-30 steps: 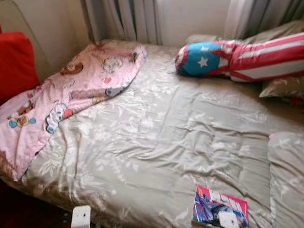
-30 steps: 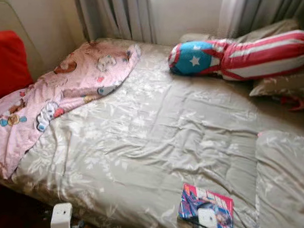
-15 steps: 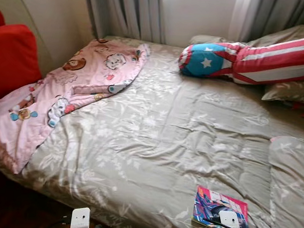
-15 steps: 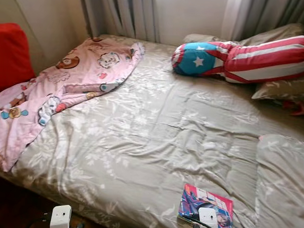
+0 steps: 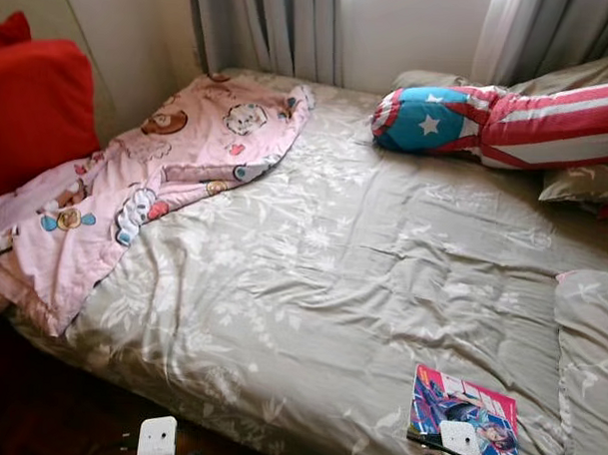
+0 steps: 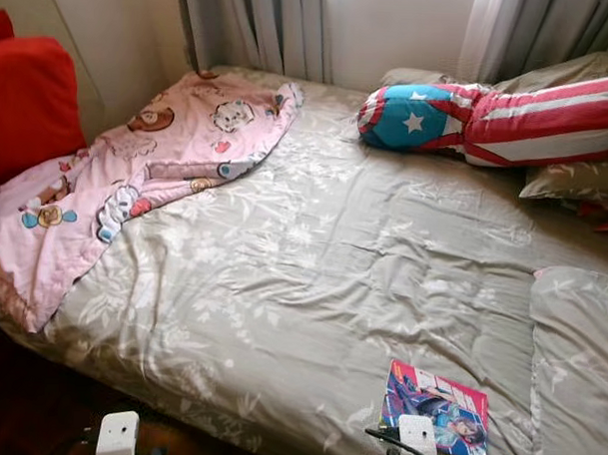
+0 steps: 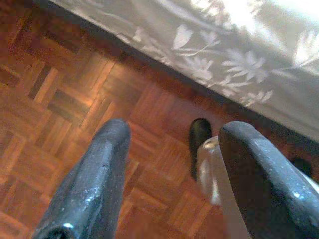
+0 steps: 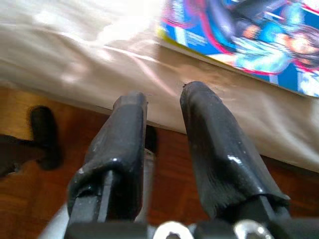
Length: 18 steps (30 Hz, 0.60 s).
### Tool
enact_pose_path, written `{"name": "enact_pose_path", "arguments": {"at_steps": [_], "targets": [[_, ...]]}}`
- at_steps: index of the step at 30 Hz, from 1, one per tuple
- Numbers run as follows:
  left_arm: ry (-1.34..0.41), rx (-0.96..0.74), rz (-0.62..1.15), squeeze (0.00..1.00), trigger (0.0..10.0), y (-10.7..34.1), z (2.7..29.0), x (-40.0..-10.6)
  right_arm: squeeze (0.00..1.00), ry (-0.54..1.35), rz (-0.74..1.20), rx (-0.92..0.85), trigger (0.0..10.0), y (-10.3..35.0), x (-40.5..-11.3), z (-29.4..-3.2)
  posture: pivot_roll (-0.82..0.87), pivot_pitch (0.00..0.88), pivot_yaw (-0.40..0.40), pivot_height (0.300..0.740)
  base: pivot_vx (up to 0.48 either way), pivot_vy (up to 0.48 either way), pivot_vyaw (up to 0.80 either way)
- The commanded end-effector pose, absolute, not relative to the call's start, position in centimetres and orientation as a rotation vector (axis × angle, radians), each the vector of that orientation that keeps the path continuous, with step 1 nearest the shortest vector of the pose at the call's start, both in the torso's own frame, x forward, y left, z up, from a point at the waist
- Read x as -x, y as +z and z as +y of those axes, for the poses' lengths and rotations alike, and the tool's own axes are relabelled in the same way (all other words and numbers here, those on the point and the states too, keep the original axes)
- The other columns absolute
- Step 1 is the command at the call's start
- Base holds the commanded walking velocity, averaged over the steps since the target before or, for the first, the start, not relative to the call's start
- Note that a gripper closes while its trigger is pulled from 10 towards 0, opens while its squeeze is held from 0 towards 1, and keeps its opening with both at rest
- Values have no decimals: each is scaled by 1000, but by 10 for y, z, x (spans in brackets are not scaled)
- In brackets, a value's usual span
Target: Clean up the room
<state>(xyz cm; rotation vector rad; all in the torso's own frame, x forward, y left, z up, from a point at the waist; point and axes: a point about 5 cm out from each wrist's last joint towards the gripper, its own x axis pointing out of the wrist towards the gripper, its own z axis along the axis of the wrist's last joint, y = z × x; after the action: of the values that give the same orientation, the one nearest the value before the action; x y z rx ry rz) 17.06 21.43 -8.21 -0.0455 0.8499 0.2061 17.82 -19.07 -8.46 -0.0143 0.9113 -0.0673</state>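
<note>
A bed [image 5: 362,289] with a grey floral-print cover occupies the area in front of the robot. A magazine [image 5: 464,429] with a blue and pink illustrated cover lies flat on the bed near its front edge, toward the robot's right. A pink cartoon-print blanket [image 5: 135,192] lies rumpled across the left part of the bed and hangs over the left edge. A red cushion [image 5: 33,108] stands against the wall, touching the blanket's left side. At the far end of the bed, a long bolster pillow [image 5: 507,123] with a blue star end and red-and-white stripes lies across grey pillows [image 5: 585,182]. Grey curtains [image 5: 281,32] hang behind the bed. A folded section of grey cover [image 5: 589,357] sits at the right edge, just beside the magazine.

The right hand [image 8: 164,149] is at the front edge of the bed, close below the magazine; its fingers stand slightly parted and grip nothing. The left hand [image 7: 174,174] is above the parquet floor [image 7: 65,99] beside the bed's hanging cover; its fingers are spread apart and hold nothing. Nothing lies between the right hand and the magazine.
</note>
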Motion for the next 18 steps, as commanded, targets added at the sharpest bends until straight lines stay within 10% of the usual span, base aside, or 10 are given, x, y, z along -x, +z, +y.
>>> {"name": "enact_pose_path", "arguments": {"at_steps": [1, 18], "targets": [[199, 36, 872, 0, 10000, -84, 213, -167, 0, -74, 929, 12, 10000, -87, -172, -193, -66, 120, 7, 740, 0, 304, 0], [198, 34, 874, 0, 10000, -84, 214, -166, 0, -73, 930, 10, 10000, -87, -172, -194, -64, 126, 6, 740, 0, 320, 0]]}}
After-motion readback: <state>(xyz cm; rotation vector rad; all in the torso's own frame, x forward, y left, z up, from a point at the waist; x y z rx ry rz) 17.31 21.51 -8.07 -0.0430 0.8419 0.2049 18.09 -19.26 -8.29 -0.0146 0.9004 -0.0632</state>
